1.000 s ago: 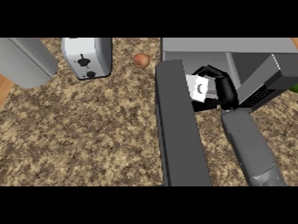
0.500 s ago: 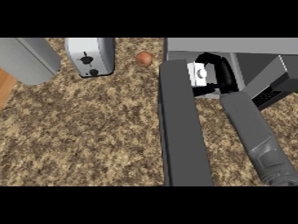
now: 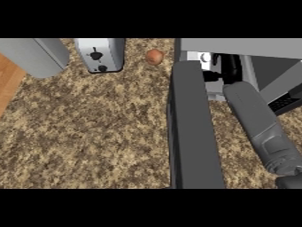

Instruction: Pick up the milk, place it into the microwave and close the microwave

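The microwave [image 3: 245,45] stands at the top right of the head view. Its dark door [image 3: 192,133] hangs open and stretches down toward me. My right forearm reaches over the counter into the oven's cavity. My right hand [image 3: 230,67] is inside it, curled round the white milk carton [image 3: 203,60]. Only a strip of the carton shows, left of the hand and just past the door's top edge. I cannot tell whether the carton rests on the oven's floor. My left hand shows in no view.
A silver toaster [image 3: 99,54] stands at the back, left of the microwave, with a small brown round object [image 3: 154,56] between them. A tall grey appliance [image 3: 32,55] fills the back left corner. The counter's left edge [image 3: 13,95] borders wood.
My right arm has pushed forward and carried the milk from in front of the microwave's opening deeper into its cavity. The hand and carton are now largely hidden inside.
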`<state>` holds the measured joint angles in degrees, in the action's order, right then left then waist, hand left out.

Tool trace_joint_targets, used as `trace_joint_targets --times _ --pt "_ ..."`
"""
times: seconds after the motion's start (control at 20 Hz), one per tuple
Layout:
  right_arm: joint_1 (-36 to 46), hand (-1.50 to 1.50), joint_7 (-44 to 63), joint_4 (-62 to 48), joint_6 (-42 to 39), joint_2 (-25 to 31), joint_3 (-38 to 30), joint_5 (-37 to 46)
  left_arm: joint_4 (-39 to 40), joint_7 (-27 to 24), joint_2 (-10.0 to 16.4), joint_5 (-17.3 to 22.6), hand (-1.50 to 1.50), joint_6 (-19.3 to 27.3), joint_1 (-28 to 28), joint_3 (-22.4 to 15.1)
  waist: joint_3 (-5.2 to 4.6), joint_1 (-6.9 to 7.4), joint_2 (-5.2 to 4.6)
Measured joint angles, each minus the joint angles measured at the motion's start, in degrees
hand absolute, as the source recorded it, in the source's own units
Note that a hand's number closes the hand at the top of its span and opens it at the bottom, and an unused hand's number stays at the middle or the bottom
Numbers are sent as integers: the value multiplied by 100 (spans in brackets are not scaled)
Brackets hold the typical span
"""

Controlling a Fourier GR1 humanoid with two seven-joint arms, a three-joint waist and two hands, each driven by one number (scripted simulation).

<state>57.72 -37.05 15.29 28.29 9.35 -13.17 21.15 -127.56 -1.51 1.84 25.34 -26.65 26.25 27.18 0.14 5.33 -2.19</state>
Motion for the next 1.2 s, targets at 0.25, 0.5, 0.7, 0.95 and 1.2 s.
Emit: trace_joint_targets --times 0.25,0.5,0.7,0.95,1.2 --pt "191 150 -131 -221 590 207 38 212 8 17 25 -13 -150 -30 -73 -41 4 113 -55" --pt "220 150 -186 -486 1012 383 146 450 116 26 66 -48 -150 -53 -191 -83 6 198 -121" --pt "243 -150 99 -739 1402 599 184 589 225 17 114 -113 -150 -18 -349 -81 5 226 -163" --pt "198 -150 637 -1057 1980 798 309 807 292 10 155 -272 -150 -29 -413 -107 8 281 -195" --pt "271 -150 386 -977 1789 706 344 844 409 -13 167 -447 -150 -21 -525 -162 23 302 -201"
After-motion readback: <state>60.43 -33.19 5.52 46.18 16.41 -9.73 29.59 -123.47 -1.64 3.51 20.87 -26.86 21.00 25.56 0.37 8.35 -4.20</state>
